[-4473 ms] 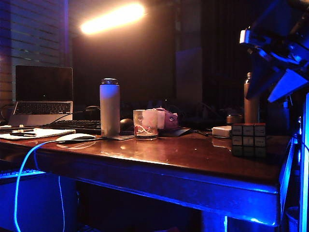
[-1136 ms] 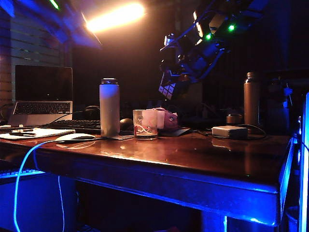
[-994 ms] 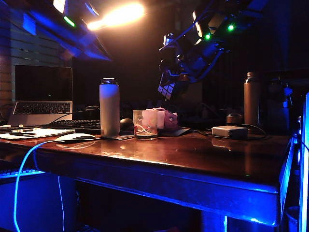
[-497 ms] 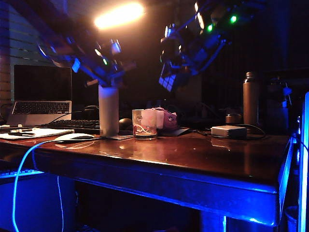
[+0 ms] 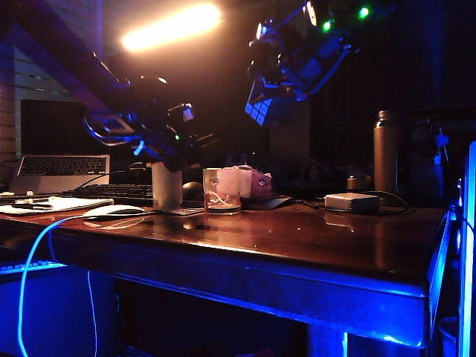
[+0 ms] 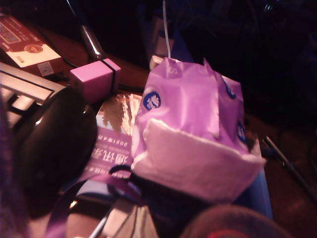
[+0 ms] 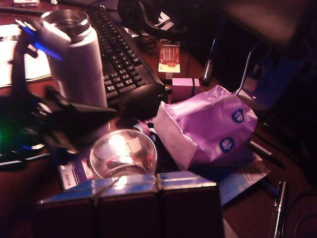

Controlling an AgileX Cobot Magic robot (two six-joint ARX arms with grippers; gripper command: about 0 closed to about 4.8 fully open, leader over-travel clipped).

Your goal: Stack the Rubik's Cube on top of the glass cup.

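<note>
One pale-squared, dark-edged Rubik's Cube [image 5: 259,111] pinched in right gripper [image 5: 269,100], high above one short clear glass cup [image 5: 222,191] on brown table [image 5: 312,238]. Left gripper [image 5: 195,139] beside one white bottle [image 5: 166,186]; jaw state indiscernible.

No wording can be read anywhere; the pink bag [image 6: 190,124] bears round blue emblems, and the purple booklet [image 6: 110,148] carries print too blurred to read.
</note>
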